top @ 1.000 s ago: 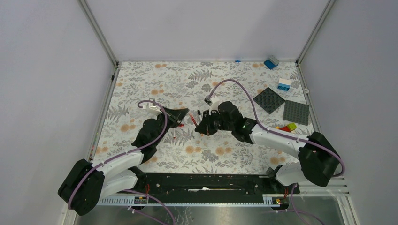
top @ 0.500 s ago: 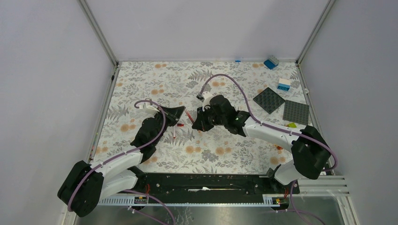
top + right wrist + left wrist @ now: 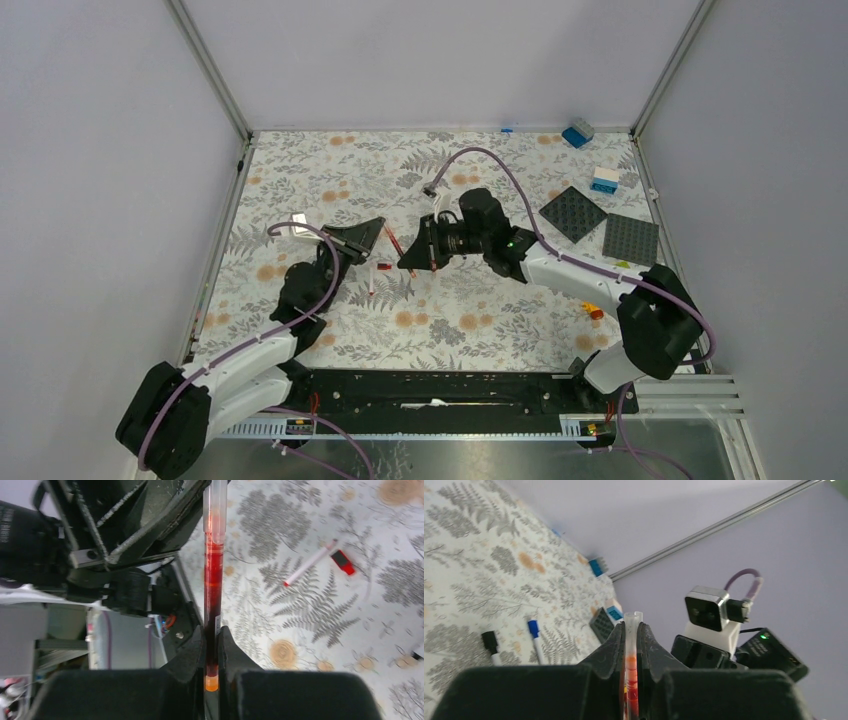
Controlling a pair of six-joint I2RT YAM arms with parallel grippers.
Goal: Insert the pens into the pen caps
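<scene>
The red pen [image 3: 212, 580] is held off the mat [image 3: 300, 170] between both sets of jaws. The right gripper [image 3: 212, 632] is clamped narrowly on the pen's red, orange-tipped end. The left gripper [image 3: 632, 628] is closed on its clear end, and the tube mouth shows just past the fingertips.

Whether a cap sits on either end cannot be told.

Beyond the right jaws, off to one side, a white pen [image 3: 309, 563] lies on the mat with a red cap [image 3: 343, 562] just beside its far end. The two appear apart.

Ahead of the left jaws, well to the side, a black-ended pen [image 3: 490, 644] and a blue-ended pen [image 3: 535, 634] lie near each other without touching.

Bricks [image 3: 577, 132] sit well apart from both jaws.
</scene>
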